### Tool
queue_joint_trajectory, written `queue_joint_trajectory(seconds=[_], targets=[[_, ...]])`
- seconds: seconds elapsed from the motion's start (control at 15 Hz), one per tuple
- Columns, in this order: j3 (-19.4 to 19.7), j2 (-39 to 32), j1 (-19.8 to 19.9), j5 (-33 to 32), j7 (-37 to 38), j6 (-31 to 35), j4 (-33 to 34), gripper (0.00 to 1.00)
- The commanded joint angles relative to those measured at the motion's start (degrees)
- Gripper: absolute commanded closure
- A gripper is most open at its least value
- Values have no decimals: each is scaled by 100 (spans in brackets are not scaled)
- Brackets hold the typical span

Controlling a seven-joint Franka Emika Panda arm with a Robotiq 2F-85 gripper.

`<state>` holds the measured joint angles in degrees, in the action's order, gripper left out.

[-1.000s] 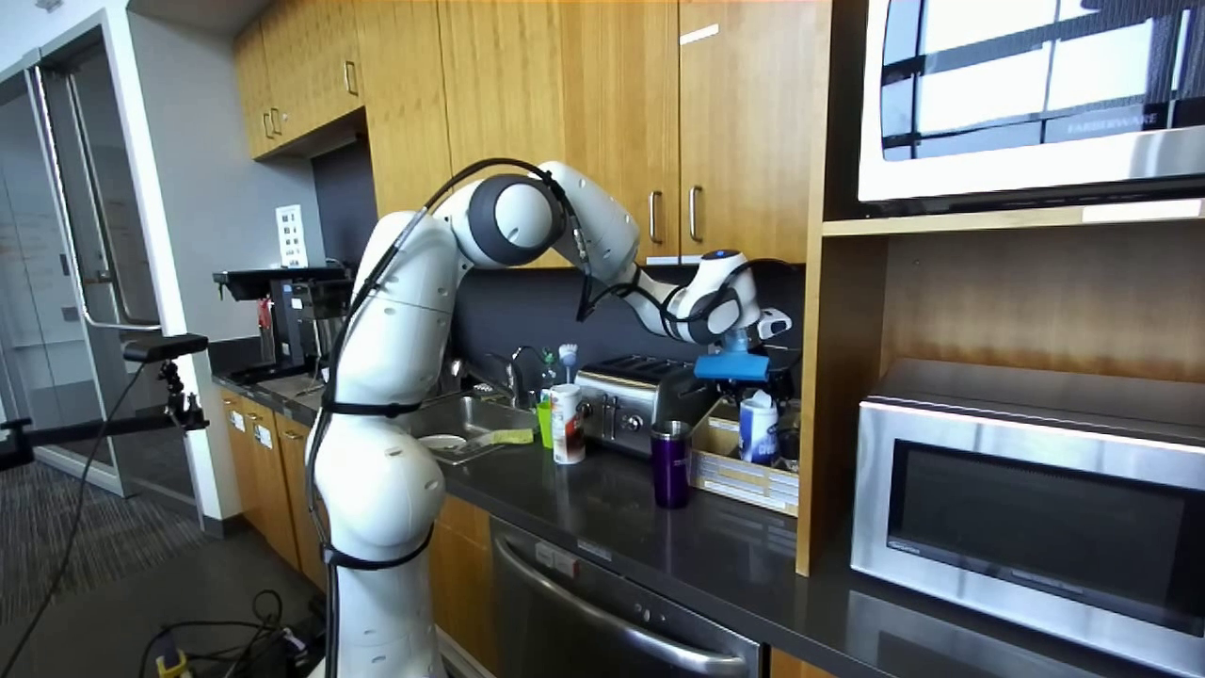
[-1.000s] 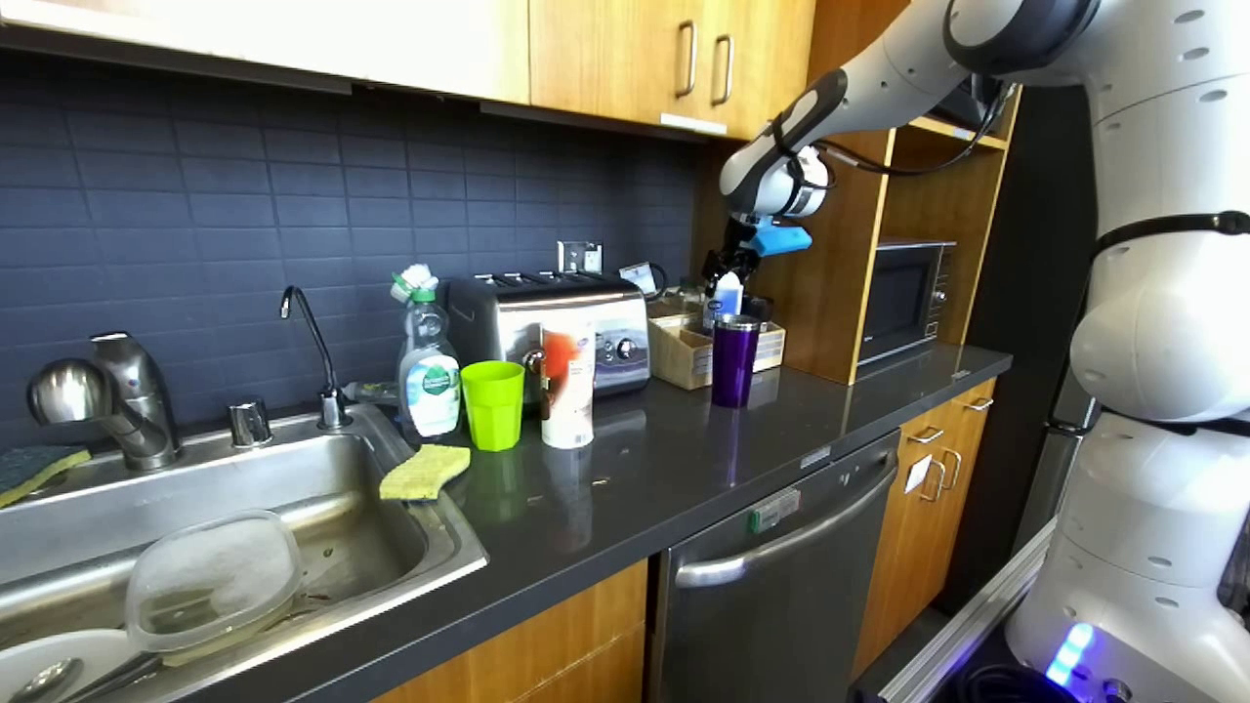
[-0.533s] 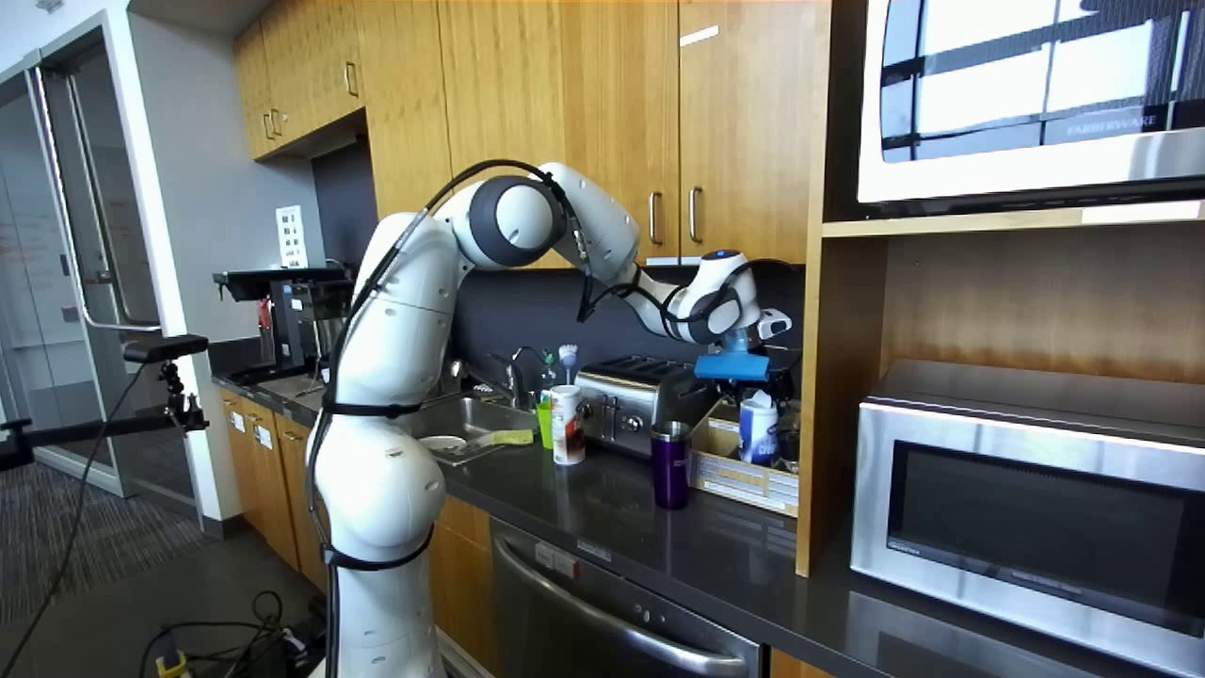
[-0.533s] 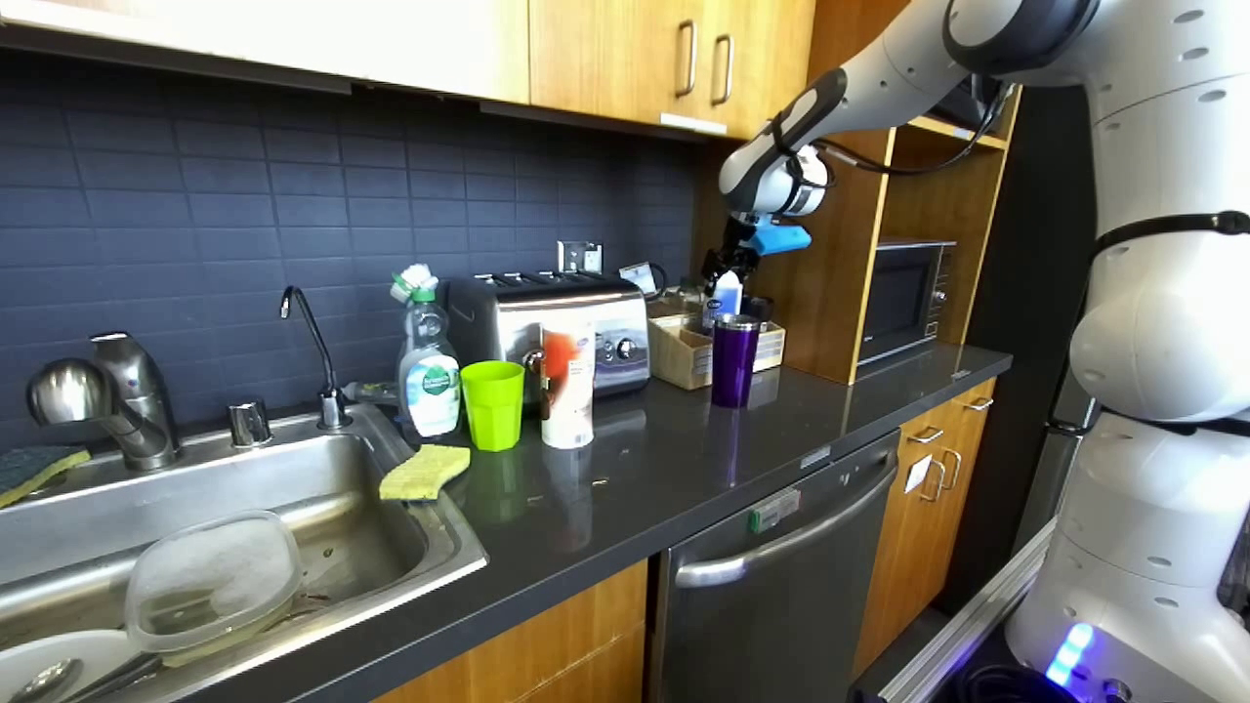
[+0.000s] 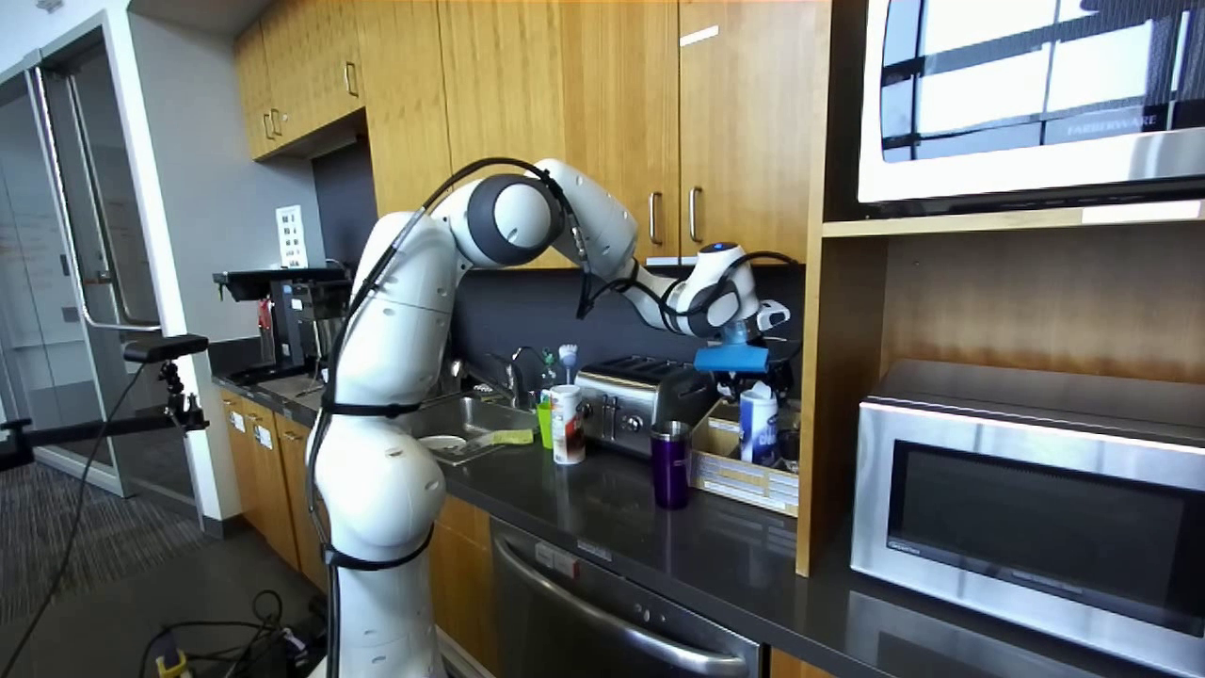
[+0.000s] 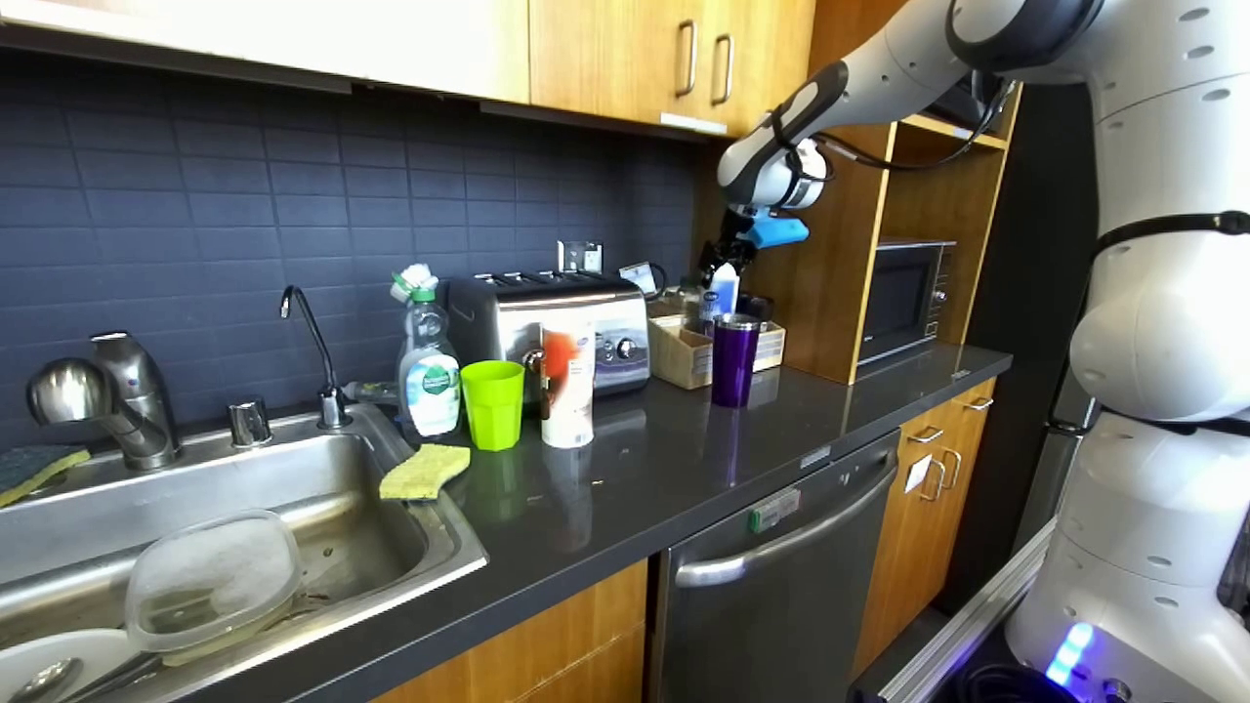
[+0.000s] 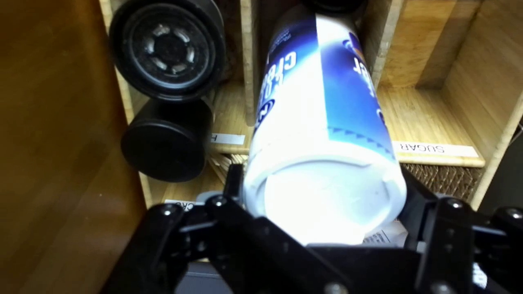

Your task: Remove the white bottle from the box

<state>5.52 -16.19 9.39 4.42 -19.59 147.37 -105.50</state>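
Note:
The white bottle [image 5: 758, 429] has a blue label and stands in the box [image 5: 744, 485], its lower part inside a compartment. It also shows in an exterior view [image 6: 721, 293], leaning slightly, above the box's rim [image 6: 695, 363]. In the wrist view the bottle [image 7: 294, 110] has its pale top toward me, between the black fingers of my gripper [image 7: 322, 192]. The fingers press against both sides of the top. My gripper [image 5: 753, 381] is above the box, shut on the bottle. The bottle's base is hidden.
A dark purple tumbler [image 6: 734, 363] stands in front of the box. A silver toaster [image 6: 552, 332] is beside it. Black-lidded containers [image 7: 167, 49] sit in a neighbouring compartment. A wooden cabinet side [image 5: 811, 377] rises close to the box.
My gripper has risen slightly in the last half second. The bottle's top has come up a little with it, and its tilt has shifted slightly. The box has stayed in place.

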Motion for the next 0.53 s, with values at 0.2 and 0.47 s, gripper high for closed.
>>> queue_joint_trajectory(seconds=[0.2,0.47], targets=[[6,378,42,-299,82,-208,-12,38],[4,513,38,-298,64,-327,-8,38]])
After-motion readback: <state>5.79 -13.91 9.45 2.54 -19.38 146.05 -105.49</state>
